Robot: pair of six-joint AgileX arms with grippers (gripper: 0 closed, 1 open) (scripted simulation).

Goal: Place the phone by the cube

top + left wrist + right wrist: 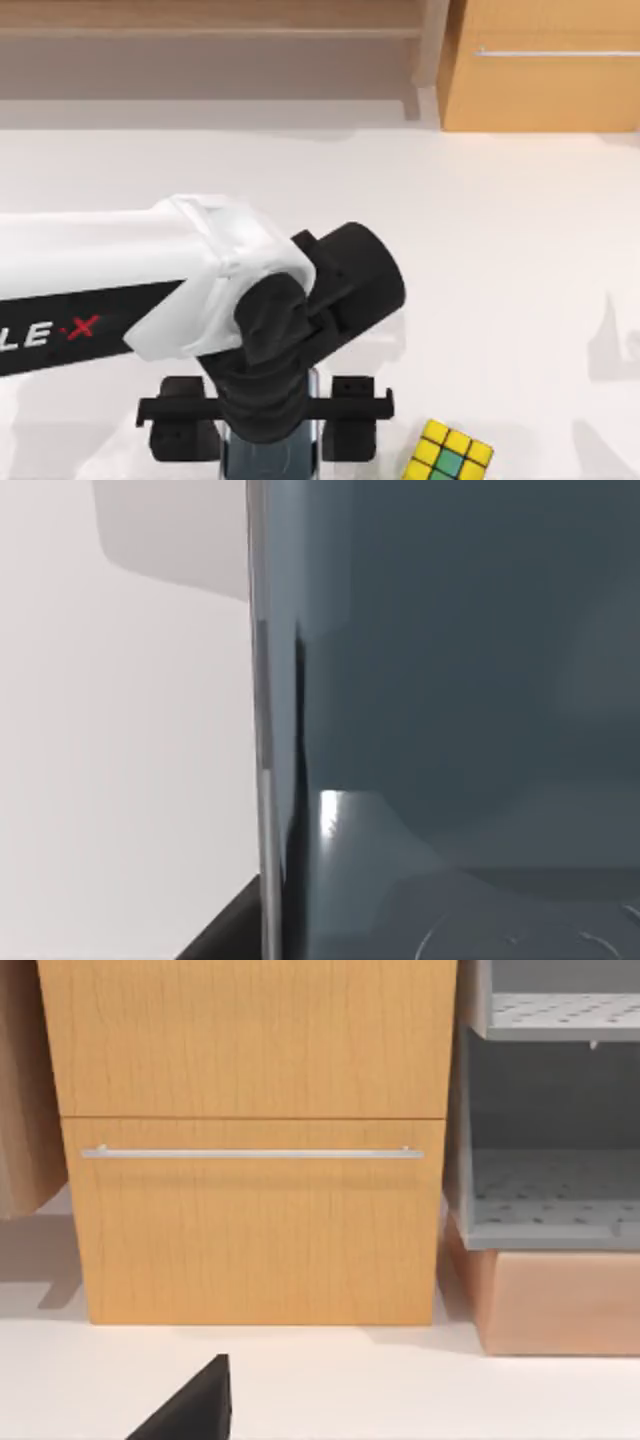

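Observation:
The phone point(268, 455), a glossy dark grey-blue slab with a silvery edge, lies lengthwise between the fingers of my left gripper point(268, 432) at the table's front edge, mostly hidden under the wrist. The black fingers stand at its two long sides, but the gripper is not yet shut on it. Seen from the left wrist, the phone's glass point(450, 710) is very close, with its silvery edge running beside the white table. The cube point(448, 455), with yellow and green stickers, sits on the table a short way right of the phone, apart from it. A black part of my right gripper point(190, 1410) shows, parked facing the cabinet.
The white table point(480, 230) stretches open behind and to the right of the left arm. A wooden cabinet with a drawer handle point(250, 1153) stands at the back right, with grey shelving point(550, 1210) beside it.

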